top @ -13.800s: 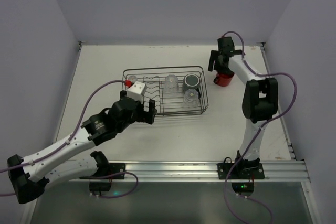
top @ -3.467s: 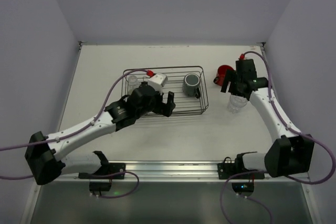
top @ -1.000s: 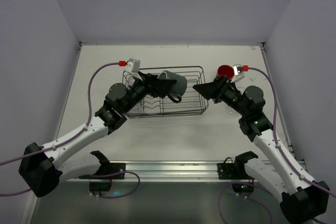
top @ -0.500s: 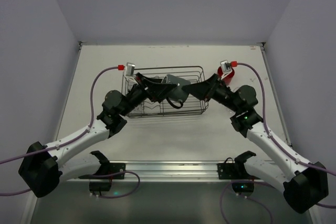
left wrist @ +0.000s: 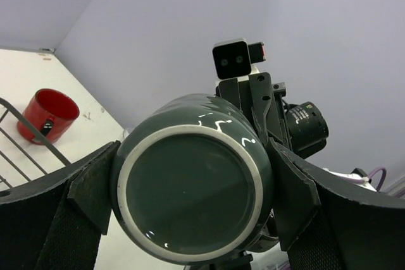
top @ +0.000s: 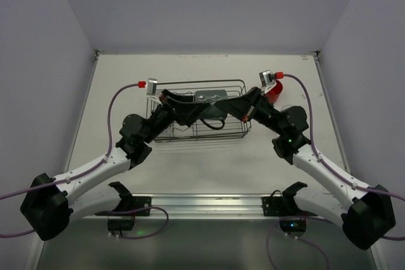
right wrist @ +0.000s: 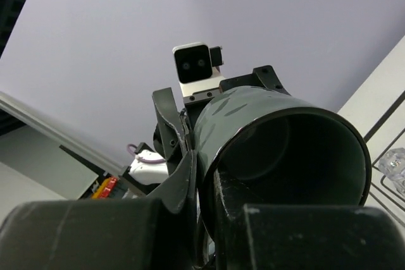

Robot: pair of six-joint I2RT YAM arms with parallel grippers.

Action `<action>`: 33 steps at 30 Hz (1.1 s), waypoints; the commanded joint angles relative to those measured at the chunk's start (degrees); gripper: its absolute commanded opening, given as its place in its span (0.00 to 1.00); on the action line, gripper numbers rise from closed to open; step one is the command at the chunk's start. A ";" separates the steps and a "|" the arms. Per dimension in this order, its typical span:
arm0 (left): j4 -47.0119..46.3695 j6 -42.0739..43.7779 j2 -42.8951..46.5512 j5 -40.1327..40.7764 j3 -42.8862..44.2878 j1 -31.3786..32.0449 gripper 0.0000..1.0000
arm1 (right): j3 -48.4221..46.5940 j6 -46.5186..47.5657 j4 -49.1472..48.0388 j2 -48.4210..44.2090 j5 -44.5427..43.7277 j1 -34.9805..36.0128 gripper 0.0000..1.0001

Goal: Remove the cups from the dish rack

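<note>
The dark grey-green mug (top: 212,100) hangs on its side above the black wire dish rack (top: 190,136), held by its rim. My left gripper (top: 195,109) is opening around its body, a finger (left wrist: 95,188) on each flank and its base (left wrist: 193,188) facing the left wrist camera. My right gripper (top: 231,106) is shut on the mug's rim (right wrist: 278,150), one finger inside the mouth and one outside. The red mug (top: 274,91) stands on the table to the right of the rack, and shows in the left wrist view (left wrist: 47,115) too. A small clear glass (right wrist: 393,161) shows low at the right edge.
Both arms meet over the rack's right half and hide much of its inside. Grey walls close in the white table (top: 126,74) on three sides. The metal rail (top: 209,205) with the arm bases runs along the near edge.
My right gripper has come in from the right and shut on the mug's rim. The left gripper is opening to let go, after turning the mug more level.
</note>
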State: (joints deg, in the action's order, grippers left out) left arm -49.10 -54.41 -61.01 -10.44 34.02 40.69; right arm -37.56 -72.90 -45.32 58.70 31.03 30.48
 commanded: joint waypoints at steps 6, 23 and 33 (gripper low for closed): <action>20.16 11.95 11.16 6.82 4.21 0.01 1.00 | -6.99 16.47 18.59 -8.07 -8.61 -2.44 0.00; 83.63 29.64 29.36 28.17 12.47 0.27 1.00 | -35.11 49.60 72.21 6.49 -42.63 -28.17 0.00; 81.02 35.60 34.39 31.19 12.30 1.41 1.00 | -42.33 55.50 74.06 27.66 -43.16 -37.33 0.00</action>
State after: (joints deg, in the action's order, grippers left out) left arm 30.94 -22.79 -24.25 20.25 46.61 41.91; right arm -74.37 -21.47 29.87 83.22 -10.13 -6.22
